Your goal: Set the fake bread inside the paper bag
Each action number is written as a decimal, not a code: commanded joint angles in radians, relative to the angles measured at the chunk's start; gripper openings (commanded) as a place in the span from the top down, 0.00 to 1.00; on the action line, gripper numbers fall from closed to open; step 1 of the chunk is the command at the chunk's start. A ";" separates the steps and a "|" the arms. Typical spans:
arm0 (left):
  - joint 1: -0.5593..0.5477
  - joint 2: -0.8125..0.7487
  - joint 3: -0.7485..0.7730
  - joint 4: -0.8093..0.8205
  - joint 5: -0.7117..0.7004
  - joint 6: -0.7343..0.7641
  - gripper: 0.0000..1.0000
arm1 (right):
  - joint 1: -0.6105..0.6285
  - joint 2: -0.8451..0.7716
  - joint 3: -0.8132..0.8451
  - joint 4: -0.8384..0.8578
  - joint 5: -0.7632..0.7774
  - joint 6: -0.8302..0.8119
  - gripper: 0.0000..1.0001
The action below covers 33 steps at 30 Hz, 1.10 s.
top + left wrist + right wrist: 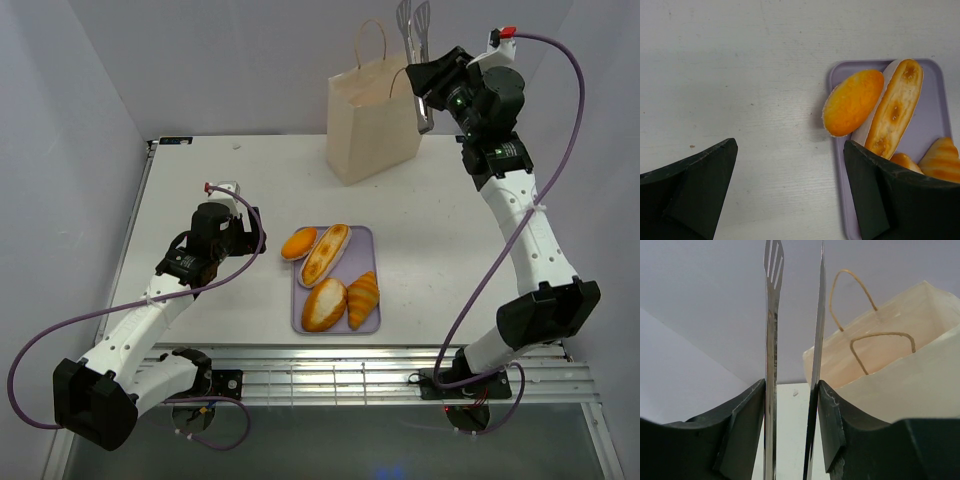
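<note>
By paper bag (pixel 372 120), R hand (pixel 425 95) grips tongs (pixel 414 25); bread (pixel 325 255) on tray (pixel 366 250).

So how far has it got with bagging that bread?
No bread shows in the cream paper bag, though its inside is hidden. The right gripper holds empty metal tongs up beside it; the left gripper hangs open by the lilac tray. Four glossy orange toy breads lie there, yet to move.

No text, label, brand or number could be read, paper bag (pixel 372 120) was seen unprinted.
</note>
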<state>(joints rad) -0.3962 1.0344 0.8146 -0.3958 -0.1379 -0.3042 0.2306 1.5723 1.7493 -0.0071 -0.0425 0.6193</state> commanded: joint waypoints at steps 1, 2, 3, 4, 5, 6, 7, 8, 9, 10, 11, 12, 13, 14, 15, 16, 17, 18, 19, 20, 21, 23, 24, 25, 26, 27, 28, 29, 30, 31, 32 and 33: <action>-0.004 -0.013 0.028 0.003 -0.032 0.005 0.02 | -0.004 -0.099 -0.054 0.032 -0.123 -0.027 0.50; -0.004 -0.011 0.028 0.005 -0.043 0.005 0.02 | -0.004 -0.116 -0.077 0.030 -0.143 -0.035 0.51; -0.004 -0.013 0.028 0.005 -0.046 0.005 0.02 | -0.004 -0.150 -0.097 0.024 -0.161 -0.044 0.51; -0.004 -0.013 0.026 0.005 -0.048 0.005 0.02 | -0.004 -0.170 -0.120 0.018 -0.178 -0.055 0.51; -0.004 -0.010 0.027 0.005 -0.049 0.005 0.02 | -0.002 -0.191 -0.178 0.018 -0.218 -0.070 0.51; -0.004 -0.010 0.026 0.005 -0.052 0.005 0.02 | -0.002 -0.239 -0.213 0.022 -0.233 -0.076 0.51; -0.004 -0.010 0.027 0.005 -0.052 0.005 0.02 | -0.002 -0.268 -0.253 0.025 -0.265 -0.082 0.51; -0.004 -0.007 0.029 0.005 -0.054 0.005 0.02 | -0.001 -0.293 -0.337 0.030 -0.282 -0.102 0.51; -0.004 -0.007 0.029 0.003 -0.055 0.005 0.02 | 0.001 -0.348 -0.376 0.029 -0.296 -0.118 0.51; -0.004 -0.005 0.028 0.003 -0.061 0.005 0.02 | 0.001 -0.375 -0.416 0.021 -0.328 -0.139 0.51; -0.004 -0.007 0.029 0.003 -0.063 0.005 0.02 | 0.003 -0.402 -0.492 0.013 -0.342 -0.160 0.51; -0.004 -0.007 0.028 0.003 -0.068 0.005 0.02 | 0.006 -0.453 -0.531 0.009 -0.353 -0.202 0.51; -0.004 -0.008 0.029 0.002 -0.074 0.005 0.02 | 0.010 -0.481 -0.568 -0.026 -0.373 -0.222 0.51; -0.004 -0.010 0.029 0.000 -0.075 0.007 0.02 | 0.012 -0.527 -0.643 -0.039 -0.384 -0.240 0.50; -0.004 -0.011 0.029 0.002 -0.080 0.007 0.02 | 0.016 -0.547 -0.677 -0.056 -0.387 -0.271 0.50; -0.004 -0.013 0.029 -0.001 -0.083 0.007 0.02 | 0.019 -0.570 -0.712 -0.086 -0.384 -0.282 0.50; -0.004 -0.014 0.029 -0.002 -0.088 0.007 0.02 | 0.026 -0.592 -0.747 -0.097 -0.382 -0.288 0.50; -0.004 -0.016 0.028 -0.002 -0.089 0.007 0.02 | 0.026 -0.635 -0.820 -0.105 -0.379 -0.290 0.49; -0.004 -0.016 0.028 -0.002 -0.091 0.007 0.02 | 0.027 -0.656 -0.858 -0.109 -0.378 -0.280 0.49; -0.004 -0.017 0.029 -0.002 -0.092 0.007 0.02 | 0.027 -0.675 -0.894 -0.106 -0.381 -0.271 0.49; -0.004 -0.017 0.028 -0.003 -0.094 0.007 0.02 | 0.029 -0.705 -0.963 -0.100 -0.382 -0.260 0.49; -0.004 -0.017 0.029 -0.003 -0.092 0.007 0.02 | 0.033 -0.728 -1.029 -0.081 -0.388 -0.227 0.49; -0.004 -0.017 0.029 -0.003 -0.092 0.007 0.02 | 0.036 -0.750 -1.065 -0.067 -0.387 -0.214 0.49; -0.004 -0.017 0.031 -0.003 -0.094 0.005 0.02 | 0.039 -0.759 -1.138 -0.047 -0.385 -0.198 0.49; -0.004 -0.016 0.029 -0.005 -0.094 0.007 0.02 | 0.042 -0.765 -1.171 -0.028 -0.392 -0.175 0.49; -0.004 -0.014 0.031 -0.005 -0.095 0.007 0.02 | 0.045 -0.770 -1.195 -0.007 -0.396 -0.167 0.49; -0.004 -0.016 0.029 -0.005 -0.095 0.005 0.02 | 0.050 -0.768 -1.217 -0.005 -0.393 -0.159 0.49; -0.004 -0.016 0.029 -0.003 -0.094 0.007 0.02 | 0.056 -0.768 -1.252 -0.005 -0.392 -0.144 0.49; -0.004 -0.016 0.029 -0.003 -0.089 0.007 0.02 | 0.058 -0.768 -1.270 0.028 -0.390 -0.135 0.49; -0.004 -0.013 0.031 -0.005 -0.086 0.007 0.02 | 0.059 -0.767 -1.286 0.038 -0.395 -0.125 0.49; -0.004 -0.014 0.031 -0.005 -0.086 0.007 0.02 | 0.062 -0.767 -1.313 0.048 -0.398 -0.118 0.49; -0.004 -0.014 0.032 -0.006 -0.083 0.007 0.02 | 0.062 -0.764 -1.327 0.062 -0.404 -0.104 0.49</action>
<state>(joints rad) -0.3962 1.0351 0.8146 -0.3965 -0.2214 -0.3038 0.2844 0.8196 0.4442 -0.0715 -0.4191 0.4683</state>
